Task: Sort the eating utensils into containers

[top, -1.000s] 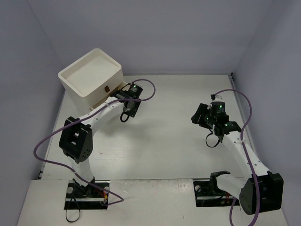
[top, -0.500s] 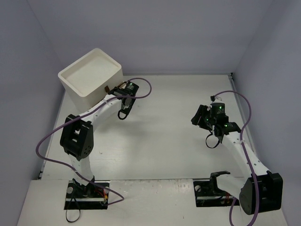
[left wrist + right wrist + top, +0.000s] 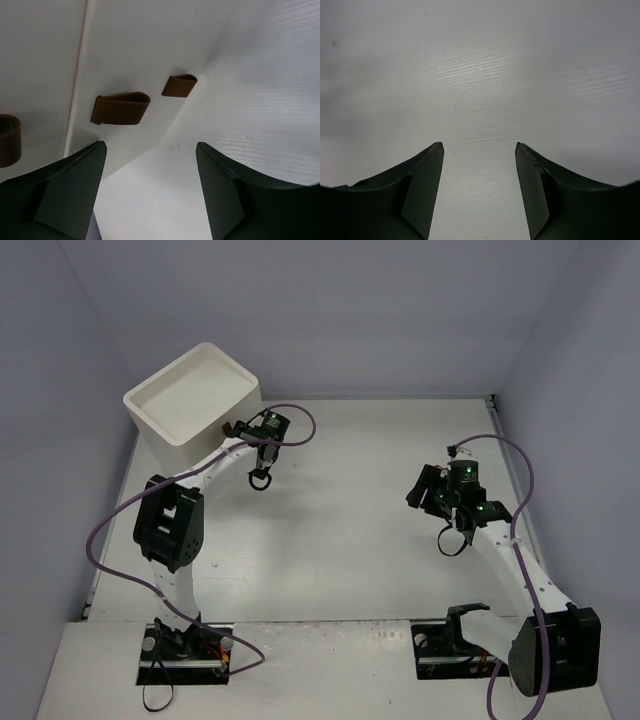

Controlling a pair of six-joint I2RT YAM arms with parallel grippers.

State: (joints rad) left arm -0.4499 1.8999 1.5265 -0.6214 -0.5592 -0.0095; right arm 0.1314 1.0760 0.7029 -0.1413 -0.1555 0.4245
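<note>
left end effector (image 3: 150,150) open, empty | drawer handle (image 3: 121,108) just ahead, slightly left of the gap, long axis across it | cabinet (image 3: 195,405) far-left on desk (image 3: 350,520) | right end effector (image 3: 479,150) open, well apart | utensils: none in view

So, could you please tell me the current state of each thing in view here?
White boxy plastic cabinet: upright, front looks flush, nothing pulled out.
Brown square drawer handles: untouched.
Left end effector: open, empty, facing the handles.
Right end effector: open, empty, over the white table.
</note>
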